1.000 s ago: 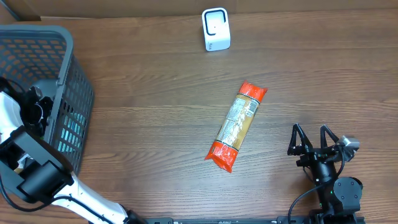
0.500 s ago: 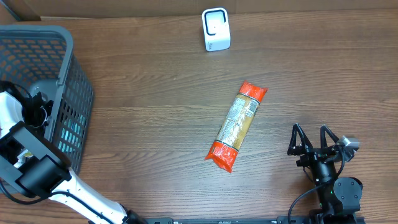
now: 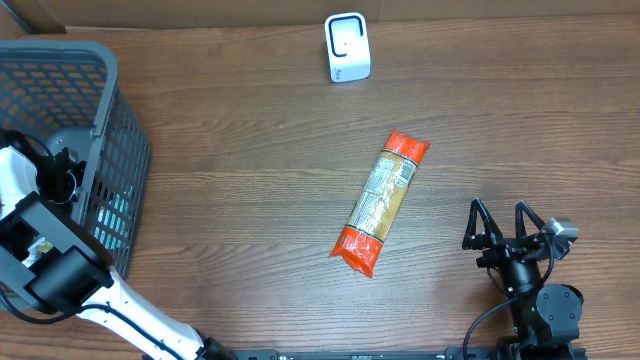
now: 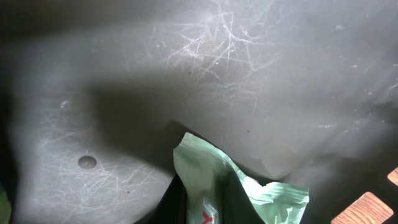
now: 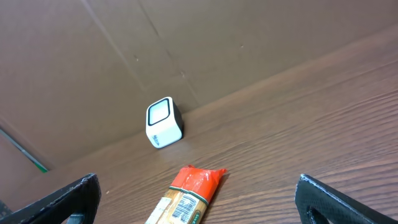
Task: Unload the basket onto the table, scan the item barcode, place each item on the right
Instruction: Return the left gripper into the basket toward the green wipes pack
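In the basket at the far left, the left tool is closed on a crumpled green packet just above the basket floor; its long axis cannot be told. The scanner stands near the middle of the desk's far edge. An orange packet lies slantwise mid-desk, nearer the open right tool. A second ago the left jaws stood wide; the desk things lie as before.
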